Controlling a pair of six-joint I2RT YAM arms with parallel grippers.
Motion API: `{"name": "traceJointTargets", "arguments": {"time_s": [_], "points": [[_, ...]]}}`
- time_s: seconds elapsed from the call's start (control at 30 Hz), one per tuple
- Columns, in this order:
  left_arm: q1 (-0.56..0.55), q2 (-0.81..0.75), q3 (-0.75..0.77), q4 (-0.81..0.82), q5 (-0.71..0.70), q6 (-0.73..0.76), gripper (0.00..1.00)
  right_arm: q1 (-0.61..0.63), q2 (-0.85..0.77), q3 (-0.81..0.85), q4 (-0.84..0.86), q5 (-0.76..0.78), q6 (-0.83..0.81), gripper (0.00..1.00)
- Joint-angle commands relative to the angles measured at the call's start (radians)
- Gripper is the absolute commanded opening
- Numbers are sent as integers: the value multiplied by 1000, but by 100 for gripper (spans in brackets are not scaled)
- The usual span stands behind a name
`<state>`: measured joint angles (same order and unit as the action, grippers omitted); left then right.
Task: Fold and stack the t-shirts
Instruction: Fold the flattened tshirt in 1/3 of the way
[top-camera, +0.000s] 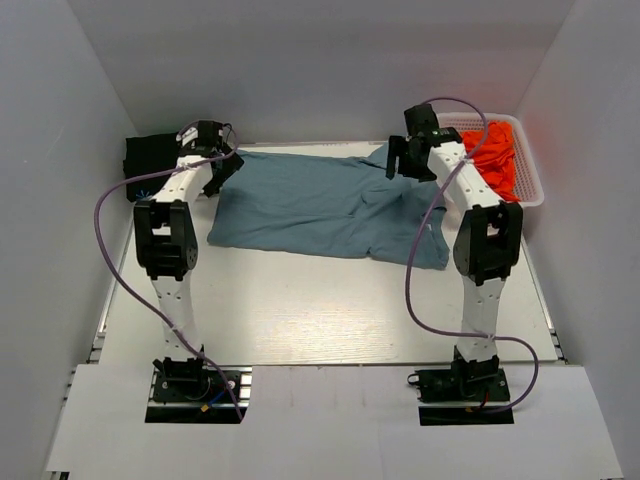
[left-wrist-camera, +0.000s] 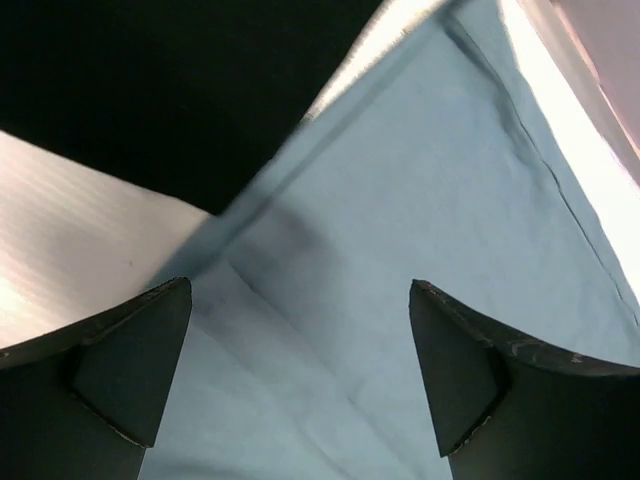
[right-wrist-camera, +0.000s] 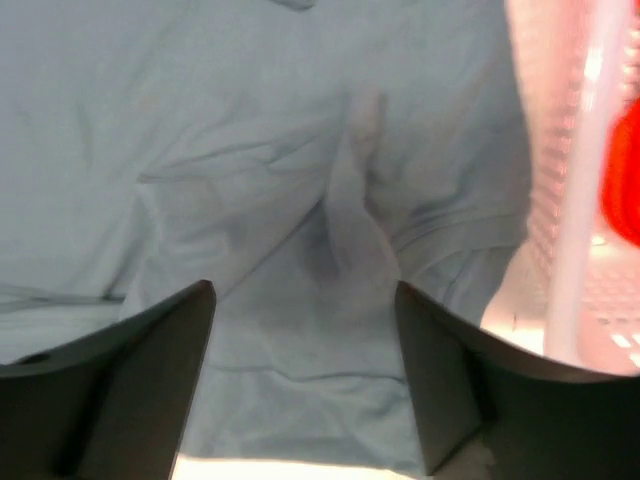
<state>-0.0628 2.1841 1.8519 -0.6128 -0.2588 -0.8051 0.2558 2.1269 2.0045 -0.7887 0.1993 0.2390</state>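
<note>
Gaping wide, the left gripper (left-wrist-camera: 300, 285) hangs over the far left edge of the slate-blue t-shirt (top-camera: 320, 205), holding nothing. The right gripper (right-wrist-camera: 305, 285) is spread a little less wide above the shirt's rumpled right end, also empty. The shirt lies spread out and wrinkled across the back of the surface (top-camera: 330, 300), between a black t-shirt (top-camera: 150, 158) and the basket (top-camera: 533, 190) of orange-red t-shirts (top-camera: 497, 155). The left arm (top-camera: 165, 240) and right arm (top-camera: 487, 240) stretch forward, elbows raised.

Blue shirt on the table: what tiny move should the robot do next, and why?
Probably lower both tools and pinch the blue shirt at its far edge. The left tool and right tool hang open over the spread-out cloth, gripping nothing.
</note>
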Motion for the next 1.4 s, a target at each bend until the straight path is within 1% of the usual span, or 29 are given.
{"name": "traceJointTargets", "arguments": {"time_s": [0.0, 0.03, 0.07, 0.1, 0.13, 0.17, 0.27, 0.37, 0.4, 0.47, 0.57, 0.63, 0.77, 0.8, 0.83, 0.87, 0.9, 0.93, 0.97, 1.03, 1.07, 1.13, 1.17, 1.2, 1.23, 1.27, 1.3, 1.33, 1.37], "points": [[-11, -144, -23, 10, 64, 93, 100, 10, -123, -45, -5, -122, 3, 88], [-11, -165, -64, 33, 96, 112, 100, 11, -180, -87, 9, -176, 16, 90], [-11, -187, -85, 33, 116, 125, 100, 16, -208, -224, 78, -188, 23, 90], [-20, -220, -106, 50, 157, 150, 100, 25, -238, -269, 95, -248, 22, 90], [-20, -236, -149, 60, 176, 164, 100, 34, -308, -312, 111, -254, 31, 90], [-20, -248, -170, 61, 187, 164, 100, 36, -329, -420, 135, -255, 39, 90], [-43, -297, -293, 108, 213, 176, 100, 45, -393, -577, 152, -255, 62, 90], [-54, -323, -393, 116, 202, 147, 100, 34, -410, -659, 172, -238, 100, 90], [-54, -323, -428, 116, 193, 123, 100, 33, -412, -699, 178, -204, 127, 90], [-54, -299, -459, 116, 193, 103, 100, 25, -403, -719, 186, -123, 146, 90], [-54, -264, -491, 93, 193, 93, 100, -9, -387, -786, 246, -87, 155, 90], [-54, -224, -502, 49, 162, 93, 100, -33, -357, -823, 275, -118, 161, 90], [-54, -215, -516, -42, 34, 84, 100, -79, -346, -903, 305, -156, 164, 90], [-54, -215, -531, -51, 33, 84, 100, -82, -354, -918, 305, -165, 167, 90], [-54, -227, -551, -51, 33, 84, 100, -89, -360, -981, 315, -185, 177, 90], [-45, -251, -600, -51, 45, 75, 100, -95, -366, -1007, 321, -186, 178, 90], [-45, -265, -626, -39, 46, 75, 100, -98, -405, -1036, 330, -249, 189, 90], [-55, -282, -652, -39, 65, 75, 100, -98, -424, -1131, 353, -300, 198, 88], [-55, -299, -704, -39, 66, 63, 100, -95, -438, -1160, 361, -339, 201, 88], [-55, -351, -762, -71, 101, 40, 100, -90, -522, -1272, 361, -354, 244, 88], [-55, -372, -825, -71, 101, 23, 100, -89, -603, -1299, 358, -388, 261, 88], [-55, -476, -887, -96, 113, 12, 100, -87, -665, -1393, 319, -383, 284, 88], [-64, -522, -955, -105, 122, 12, 100, -86, -780, -1432, 252, -356, 302, 88], [-65, -571, -992, -105, 137, 1, 100, -82, -821, -1447, 221, -342, 312, 88], [-65, -678, -1028, -117, 174, 1, 100, -82, -861, -1460, 192, -319, 313, 88], [-65, -734, -1099, -117, 199, 1, 100, -81, -981, -1489, 104, -302, 324, 90], [-65, -788, -1131, -117, 252, 1, 100, -79, -1013, -1494, 79, -304, 324, 90], [-65, -840, -1166, -157, 262, 1, 100, -61, -1051, -1494, 62, -316, 333, 90], [-65, -938, -1166, -180, 262, 1, 100, -59, -1128, -1474, 25, -328, 350, 90]]}}
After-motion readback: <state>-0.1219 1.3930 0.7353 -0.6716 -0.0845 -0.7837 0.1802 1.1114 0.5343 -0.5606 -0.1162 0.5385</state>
